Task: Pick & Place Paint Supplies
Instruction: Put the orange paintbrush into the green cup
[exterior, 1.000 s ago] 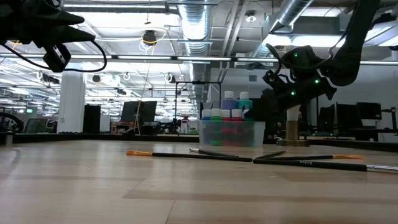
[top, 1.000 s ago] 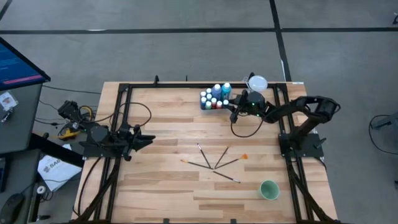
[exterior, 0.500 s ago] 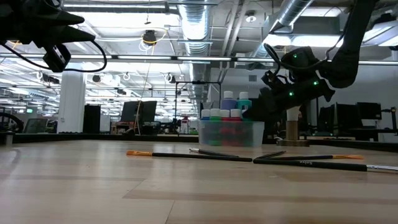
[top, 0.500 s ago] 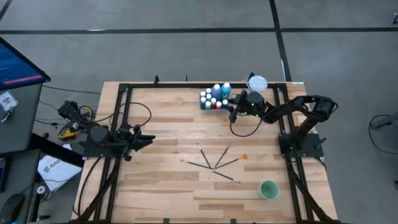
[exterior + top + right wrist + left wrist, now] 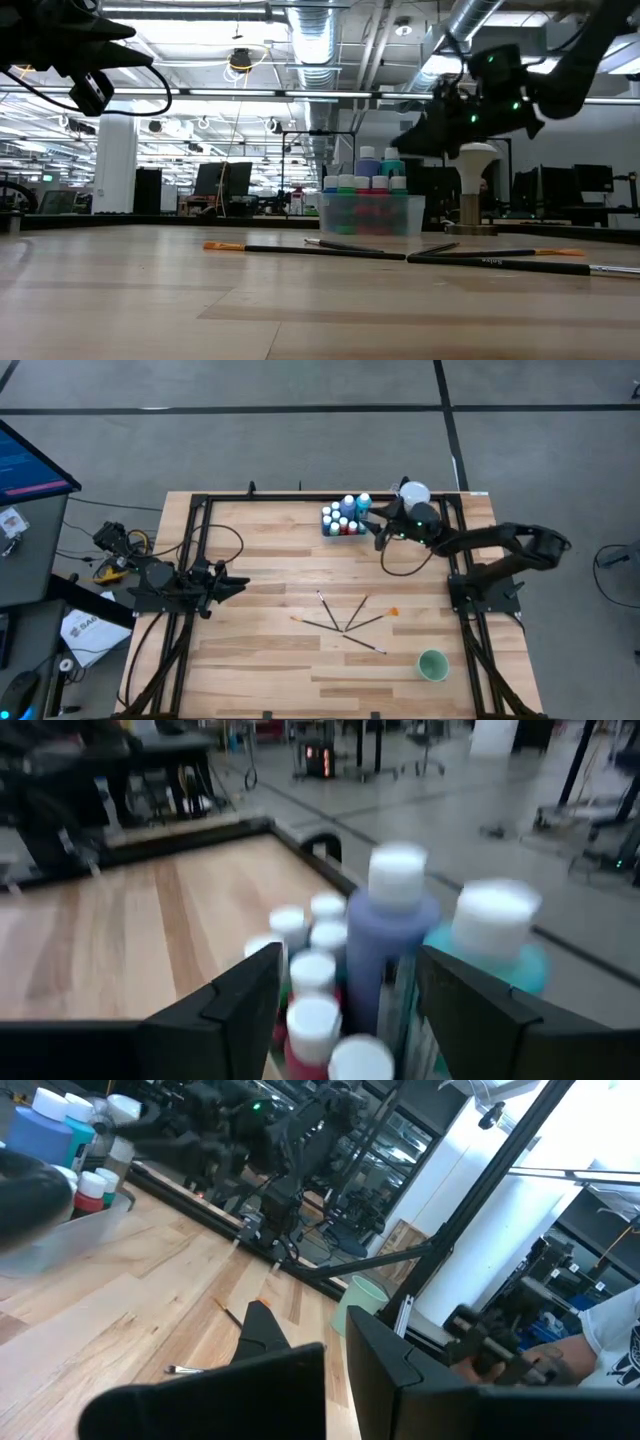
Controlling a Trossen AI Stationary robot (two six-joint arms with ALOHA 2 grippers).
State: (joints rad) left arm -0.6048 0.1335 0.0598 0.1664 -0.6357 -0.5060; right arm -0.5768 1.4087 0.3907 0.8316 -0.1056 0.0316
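Several white-capped paint bottles (image 5: 345, 516) stand in a clear tub (image 5: 372, 214) at the table's far middle; two are taller, one blue (image 5: 390, 942) and one teal (image 5: 492, 952). Several thin dark-handled paintbrushes (image 5: 346, 622) lie fanned on the wood near the table's middle, and also show in the low view (image 5: 400, 252). My right gripper (image 5: 377, 521) is open and empty. It hovers just right of the tub and above its rim (image 5: 412, 140), its fingers (image 5: 235, 1000) pointing toward the bottles. My left gripper (image 5: 240, 584) is shut and waits at the left side.
A white-topped stemmed stand (image 5: 414, 493) stands at the far right, close behind my right gripper. A round green cup (image 5: 432, 665) stands at the near right. Black frame rails (image 5: 195, 550) run along both table sides. A black cable (image 5: 400, 565) loops under my right arm.
My right gripper has risen from beside the tub to above its rim and has gone slightly toward the far edge, while the arm's elbow has swung toward the table's right. The bottles and brushes have stayed put.
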